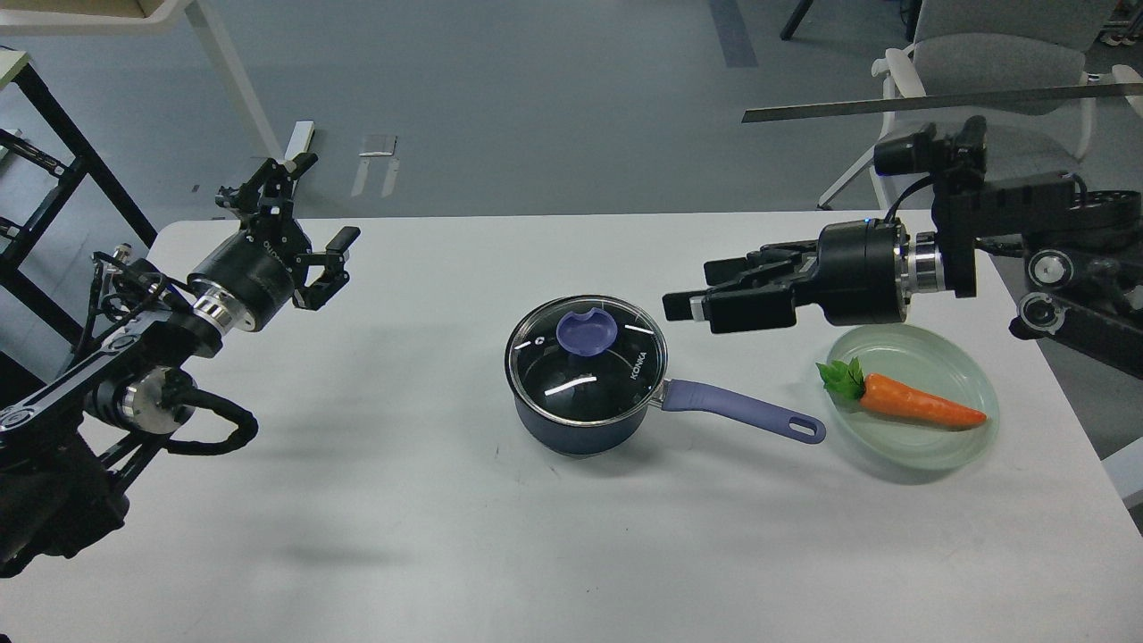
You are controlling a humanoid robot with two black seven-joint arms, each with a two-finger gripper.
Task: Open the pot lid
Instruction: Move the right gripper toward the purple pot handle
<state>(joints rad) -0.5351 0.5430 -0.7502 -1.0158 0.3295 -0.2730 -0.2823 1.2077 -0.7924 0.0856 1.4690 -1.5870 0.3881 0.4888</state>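
Observation:
A dark blue pot (580, 420) stands in the middle of the white table. Its glass lid (589, 362) sits closed on it, with a purple knob (585, 331) on top. The purple handle (741, 413) points right. My right gripper (688, 288) slants down and points left. Its fingers are apart and empty, just right of the lid's rim and slightly above it. My left gripper (321, 202) is open and empty over the table's far left, well away from the pot.
A pale green plate (946, 446) with a toy carrot (911, 402) lies right of the pot handle, under my right forearm. A grey chair (991, 54) stands beyond the table's far right, and a black frame (54, 134) stands at the left.

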